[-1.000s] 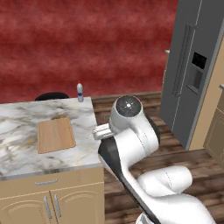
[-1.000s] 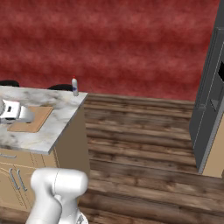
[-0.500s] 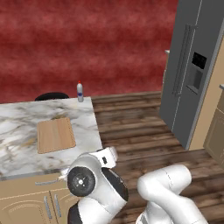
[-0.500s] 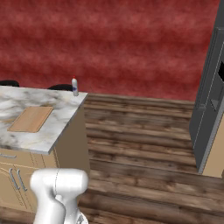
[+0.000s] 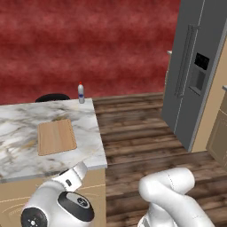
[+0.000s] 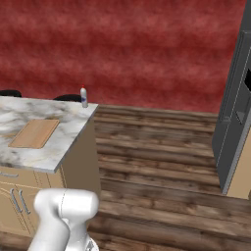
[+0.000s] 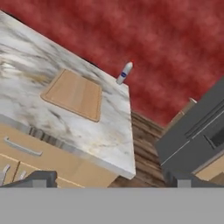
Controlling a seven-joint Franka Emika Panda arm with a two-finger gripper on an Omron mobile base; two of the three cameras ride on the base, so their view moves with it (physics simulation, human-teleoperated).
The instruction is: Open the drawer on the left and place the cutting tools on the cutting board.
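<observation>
- gripper (image 7: 109, 183) jaws spread wide, nothing between them
- cutting board (image 5: 56, 136) flat on marble counter (image 5: 17, 155), bare
- drawer (image 7: 26, 151) shut, under counter edge, below the board
- small bottle (image 5: 81, 93) at counter's far corner

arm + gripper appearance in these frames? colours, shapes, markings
The arm has glossy white, rounded shell segments; one joint carries a round black cap with a small white mark. In the hand view the gripper shows two small, blocky dark-grey fingertips. No cables or lettering are visible.
</observation>
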